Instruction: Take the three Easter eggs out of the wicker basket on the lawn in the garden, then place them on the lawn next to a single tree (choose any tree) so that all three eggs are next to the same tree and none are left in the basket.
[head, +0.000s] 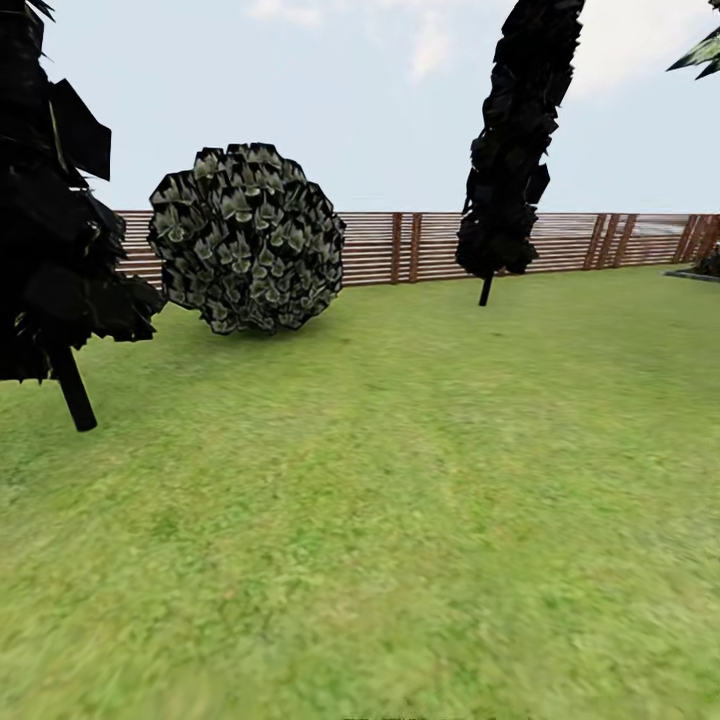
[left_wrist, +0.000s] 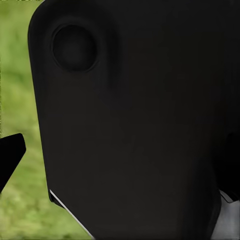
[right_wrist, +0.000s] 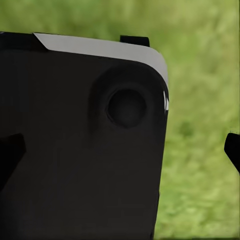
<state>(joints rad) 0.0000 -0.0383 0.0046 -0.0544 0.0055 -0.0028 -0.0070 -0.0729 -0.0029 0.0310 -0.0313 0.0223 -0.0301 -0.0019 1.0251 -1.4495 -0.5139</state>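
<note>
We cross wide green lawn (head: 400, 500), round grey-green bush (head: 247, 238) at eleven o'clock, seeking the basket; jaw state indeterminable.

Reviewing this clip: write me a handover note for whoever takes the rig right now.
Grippers: each wrist view faces a black robot body panel over grass; a left fingertip and right fingertips show at the edges with nothing visibly held, open or shut unclear.
Scene: lawn, round bush, two thin dark-leaved trees, fence.
Done: cannot tell from here.
Left: find the basket and eggs, then any single tree.
</note>
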